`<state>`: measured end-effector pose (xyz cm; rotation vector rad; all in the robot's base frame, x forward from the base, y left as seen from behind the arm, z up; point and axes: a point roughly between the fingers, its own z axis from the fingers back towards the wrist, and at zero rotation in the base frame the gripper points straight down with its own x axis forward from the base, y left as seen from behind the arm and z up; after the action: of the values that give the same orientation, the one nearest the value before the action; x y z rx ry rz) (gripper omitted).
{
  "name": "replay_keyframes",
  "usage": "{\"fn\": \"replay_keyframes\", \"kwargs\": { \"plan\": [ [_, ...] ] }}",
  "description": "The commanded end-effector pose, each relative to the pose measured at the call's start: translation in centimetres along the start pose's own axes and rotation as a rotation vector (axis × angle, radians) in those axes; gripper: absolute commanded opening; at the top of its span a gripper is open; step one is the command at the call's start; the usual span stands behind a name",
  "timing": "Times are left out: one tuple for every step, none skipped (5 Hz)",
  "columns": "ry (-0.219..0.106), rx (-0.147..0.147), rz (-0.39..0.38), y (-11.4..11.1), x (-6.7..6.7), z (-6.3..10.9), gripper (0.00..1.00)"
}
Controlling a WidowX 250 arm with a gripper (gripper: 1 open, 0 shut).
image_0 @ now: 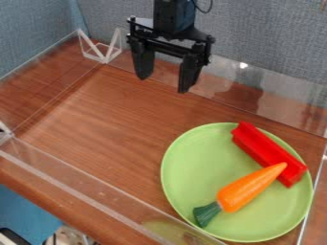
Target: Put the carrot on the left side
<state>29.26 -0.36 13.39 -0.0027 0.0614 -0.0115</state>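
One carrot (248,192): lying on the green plate (192,167), long axis slanting, stem end pointing to the plate's lower edge, tip touching one red block (270,153). One gripper (167,74): hanging well beyond the plate's far-left rim, fingers spreading wide, holding nothing. The left side (90,115): tabletop lying left of the plate.

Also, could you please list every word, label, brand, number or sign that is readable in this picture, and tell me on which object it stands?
None: no readable text shows on the carrot, the red block, the green plate, the gripper or the wooden tabletop.
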Motion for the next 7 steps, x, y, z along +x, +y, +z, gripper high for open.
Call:
{"fn": "replay_keyframes", "kwargs": {
  "plan": [
    [0.016,-0.003,-0.134,-3.4,-1.1,-0.4,1.0],
    [0.028,-0.013,-0.205,-6.8,-2.1,-0.9,1.0],
    [0.026,-0.014,-0.27,-10.8,-3.3,-1.5,1.0],
    [0.018,-0.009,-0.309,-14.1,-4.6,-2.4,1.0],
    [0.01,-0.009,-0.398,-14.1,-5.0,-4.4,1.0],
    [0.008,-0.004,-0.437,-13.1,-4.6,-6.4,1.0],
    [-0.004,-0.001,-0.427,-12.6,-3.8,-7.6,1.0]
  ]
}}
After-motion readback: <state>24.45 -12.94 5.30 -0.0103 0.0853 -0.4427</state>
